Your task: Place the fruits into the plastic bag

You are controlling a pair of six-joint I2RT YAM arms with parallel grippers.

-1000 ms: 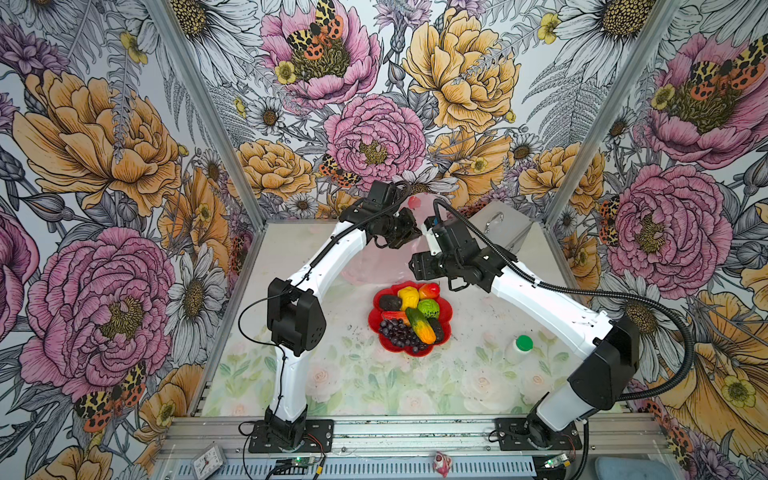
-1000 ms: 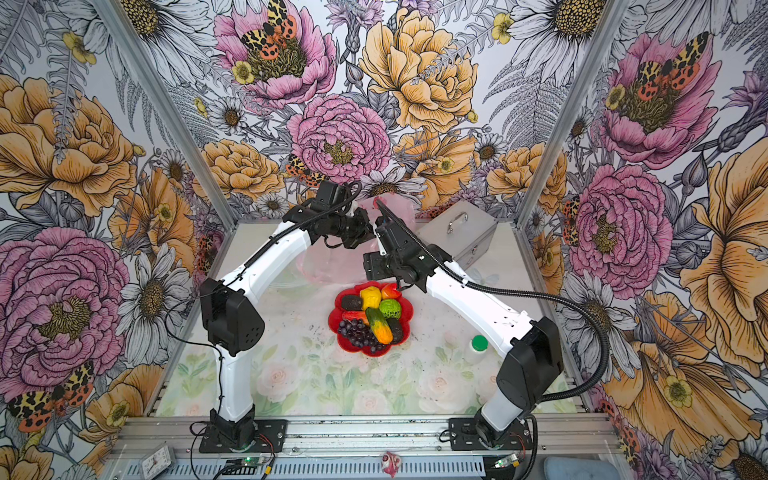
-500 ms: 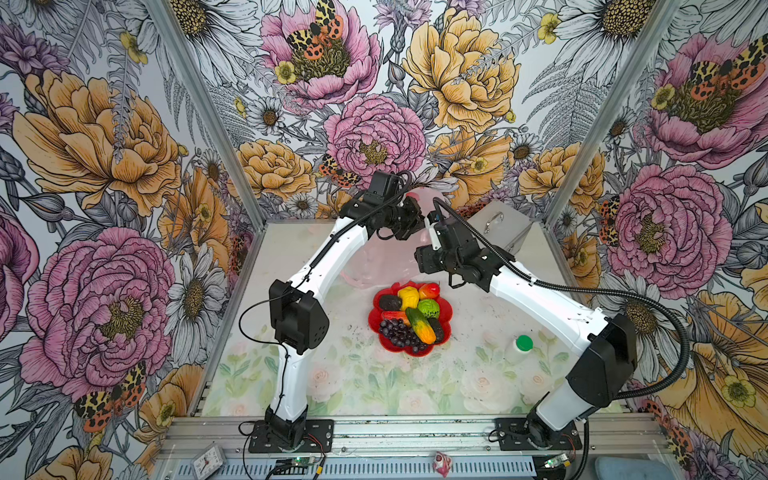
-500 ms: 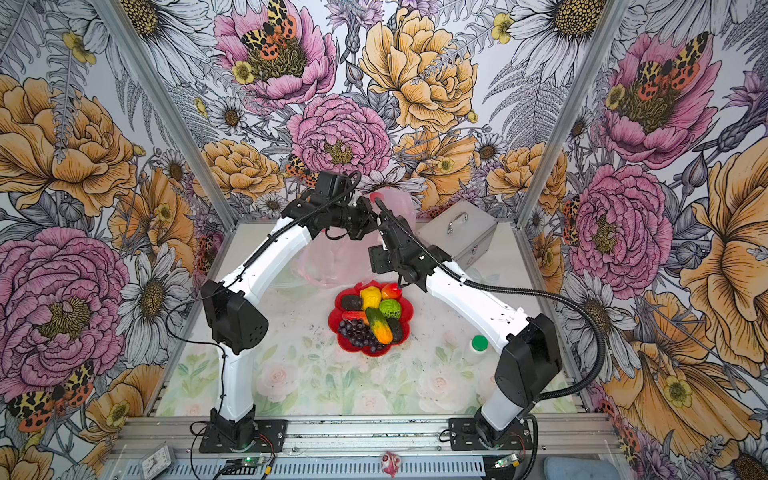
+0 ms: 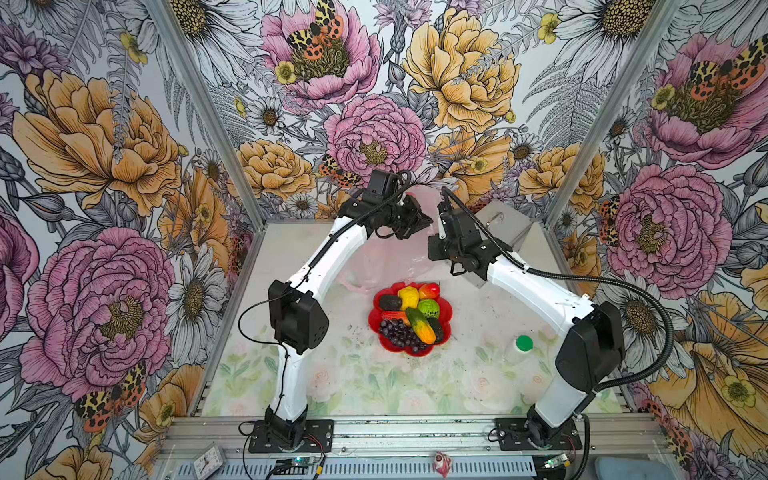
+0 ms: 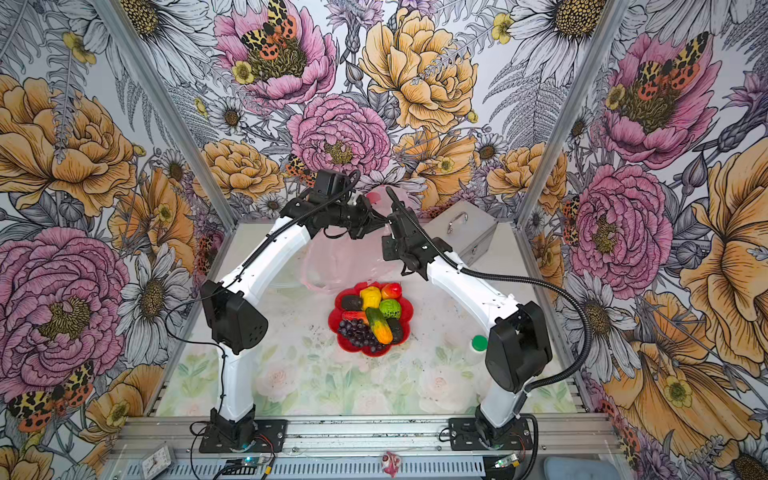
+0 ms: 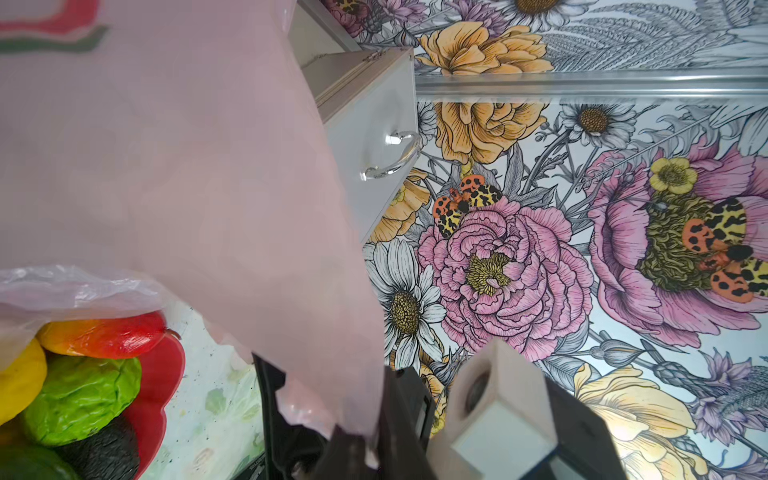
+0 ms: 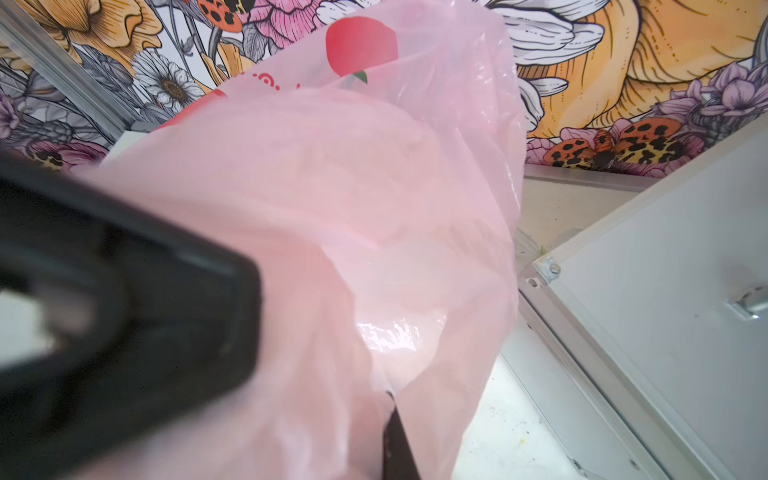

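Thin translucent pale-pink plastic bag (image 8: 332, 208) hangs raised at table rear, betw. both grippers. Small glossy toy fruits (image 5: 409, 318) sit on the red flower-shaped plate (image 5: 448, 311), just in front of & below it. Right gripper (image 5: 444, 205) looks clamped on bag film, fingers angled down. Left gripper (image 5: 415, 217) has film draped over it; we can't tell its grip. Both arms arch inward, about equally near the fruits.

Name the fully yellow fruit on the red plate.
The lumpy yellow fruit between the dark avocado and the red-orange fruit; the mango is half green.

Bright even light; blurred wrist foreground
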